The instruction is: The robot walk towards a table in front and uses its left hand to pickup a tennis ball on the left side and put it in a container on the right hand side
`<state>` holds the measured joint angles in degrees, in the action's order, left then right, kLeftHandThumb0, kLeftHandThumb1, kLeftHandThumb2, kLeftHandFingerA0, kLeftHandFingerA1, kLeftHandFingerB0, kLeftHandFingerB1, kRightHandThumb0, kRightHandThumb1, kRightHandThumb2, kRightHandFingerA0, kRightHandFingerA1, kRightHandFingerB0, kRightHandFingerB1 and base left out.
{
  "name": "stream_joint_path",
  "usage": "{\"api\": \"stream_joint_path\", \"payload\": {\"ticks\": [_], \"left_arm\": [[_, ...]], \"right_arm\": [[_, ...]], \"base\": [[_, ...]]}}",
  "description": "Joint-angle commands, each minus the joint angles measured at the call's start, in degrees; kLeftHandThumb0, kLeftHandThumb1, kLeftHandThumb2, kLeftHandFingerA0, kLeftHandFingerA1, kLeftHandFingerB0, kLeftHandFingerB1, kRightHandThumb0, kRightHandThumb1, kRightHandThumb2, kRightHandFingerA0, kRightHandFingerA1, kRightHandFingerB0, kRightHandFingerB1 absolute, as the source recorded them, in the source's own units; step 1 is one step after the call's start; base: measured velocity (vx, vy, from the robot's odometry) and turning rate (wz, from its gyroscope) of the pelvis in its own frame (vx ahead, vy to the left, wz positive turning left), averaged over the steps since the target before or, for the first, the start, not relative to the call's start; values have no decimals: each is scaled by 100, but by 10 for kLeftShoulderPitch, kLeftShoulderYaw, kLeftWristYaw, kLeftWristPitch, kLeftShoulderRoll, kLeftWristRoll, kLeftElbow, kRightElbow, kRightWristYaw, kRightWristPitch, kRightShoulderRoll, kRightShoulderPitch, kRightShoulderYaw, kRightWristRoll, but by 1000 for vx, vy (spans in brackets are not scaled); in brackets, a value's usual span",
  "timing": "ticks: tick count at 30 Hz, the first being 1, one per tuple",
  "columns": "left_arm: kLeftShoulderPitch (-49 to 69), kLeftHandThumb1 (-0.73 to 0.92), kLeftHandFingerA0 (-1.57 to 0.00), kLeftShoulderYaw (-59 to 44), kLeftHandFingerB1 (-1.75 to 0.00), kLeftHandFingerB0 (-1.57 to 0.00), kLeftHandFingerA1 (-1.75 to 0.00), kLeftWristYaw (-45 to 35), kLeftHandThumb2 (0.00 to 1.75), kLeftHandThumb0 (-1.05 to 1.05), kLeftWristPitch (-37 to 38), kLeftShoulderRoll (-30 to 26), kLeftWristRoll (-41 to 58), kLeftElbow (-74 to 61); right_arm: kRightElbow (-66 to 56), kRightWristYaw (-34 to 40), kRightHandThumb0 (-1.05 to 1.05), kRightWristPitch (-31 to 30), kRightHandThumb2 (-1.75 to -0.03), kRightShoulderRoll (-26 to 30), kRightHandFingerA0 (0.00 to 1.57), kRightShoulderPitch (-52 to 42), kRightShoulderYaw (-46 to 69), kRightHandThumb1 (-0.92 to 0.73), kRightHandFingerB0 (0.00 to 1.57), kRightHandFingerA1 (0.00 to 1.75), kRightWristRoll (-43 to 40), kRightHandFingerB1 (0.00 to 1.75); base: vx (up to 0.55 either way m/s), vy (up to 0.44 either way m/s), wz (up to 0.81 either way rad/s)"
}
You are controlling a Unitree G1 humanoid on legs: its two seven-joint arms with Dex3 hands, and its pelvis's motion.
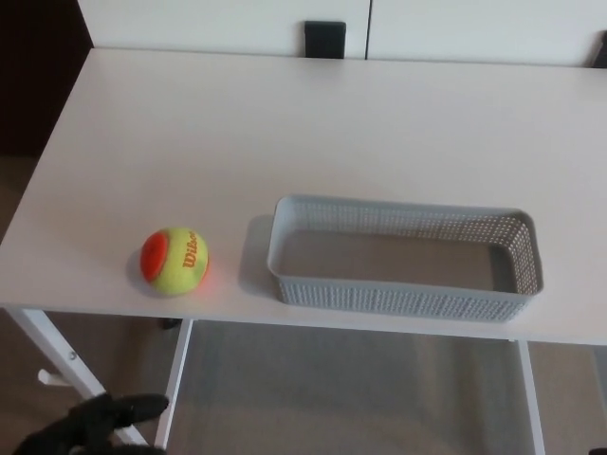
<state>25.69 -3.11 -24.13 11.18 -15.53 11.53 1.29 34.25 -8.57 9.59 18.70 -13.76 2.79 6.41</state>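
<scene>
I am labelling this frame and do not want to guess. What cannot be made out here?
Left hand: head view, cut off by the bottom edge; open or shut is unclear.
Right hand: outside the head view.
Black object: head view, lower part hidden behind the table; cannot be identified.

Tennis ball [174, 261] yellow, orange patch; container [398, 299] grey, perforated; table [285, 133] white; left hand [90, 428] seemingly black.

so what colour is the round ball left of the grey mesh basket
The tennis ball is yellow-green and orange, with orange lettering; head view.
</scene>
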Motion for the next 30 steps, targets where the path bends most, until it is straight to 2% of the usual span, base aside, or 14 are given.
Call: {"api": "stream_joint_path", "payload": {"ticks": [1,3,4,5,11,12,15,16,20,23,26,27,30], "left_arm": [[30,33,-49,-66,-51,-41,-58,-101,69,-58,33,-93,283,-428],[31,33,-49,-69,-51,-41,-58,-101,69,-58,28,-92,285,-431],[-26,31,-44,-97,-53,-40,-57,-65,70,-54,16,-100,309,-445],[-69,31,-43,-118,-55,-36,-58,-40,71,-56,7,-108,319,-454],[-159,31,-49,-150,-56,-38,-61,46,74,-62,-28,-110,302,-480],[-175,39,-50,-149,-49,-42,-55,53,52,-60,-34,-107,296,-477],[-184,39,-50,-154,-49,-42,-55,56,52,-60,-46,-105,298,-480],[-195,41,-43,-159,-51,-35,-54,60,53,-60,-53,-109,281,-477],[-214,41,-43,-172,-51,-35,-54,67,53,-60,-74,-113,259,-477],[-242,44,-39,-160,-50,-32,-56,82,54,-63,-69,-88,181,-445],[-249,44,-39,-157,-50,-32,-56,87,54,-63,-80,-85,169,-444],[-274,45,-39,-143,-45,-30,-53,87,54,-64,-79,-84,146,-416],[-304,44,-34,-122,-48,-27,-54,94,54,-67,-104,-95,105,-381]], "right_arm": [[12,-10,0,1,-57,18,30,15,7,-61,36,51,-6,46],[12,-10,0,1,-57,18,30,15,7,-61,36,51,-6,46],[12,-7,-1,-8,-86,17,26,22,6,-43,28,57,-4,55],[12,-6,0,-15,-88,17,24,27,5,-46,26,56,-2,54],[7,-9,-1,-29,-88,15,26,34,6,-46,25,58,-5,54],[9,-12,-1,-24,-86,16,21,35,7,-44,27,55,-8,55],[11,-14,-1,-22,-86,16,21,36,8,-44,27,55,-9,55],[8,-10,-2,-23,-87,18,24,39,6,-45,29,56,-3,56],[5,-4,-2,-25,-87,20,24,44,2,-45,29,56,5,56],[14,-5,-2,-21,-87,21,22,47,3,-46,28,55,3,55],[14,-6,-2,-25,-87,22,22,48,2,-46,28,55,2,55],[19,-7,-2,-21,-86,23,25,54,2,-44,28,57,2,55],[16,-6,-3,-31,-87,25,25,59,-1,-45,27,57,4,55]], "base": [[0,0,0],[0,0,0],[0,0,0],[0,0,0],[0,0,0],[0,0,0],[0,0,0],[0,0,0],[0,0,0],[0,0,0],[0,0,0],[0,0,0],[0,0,0]]}}
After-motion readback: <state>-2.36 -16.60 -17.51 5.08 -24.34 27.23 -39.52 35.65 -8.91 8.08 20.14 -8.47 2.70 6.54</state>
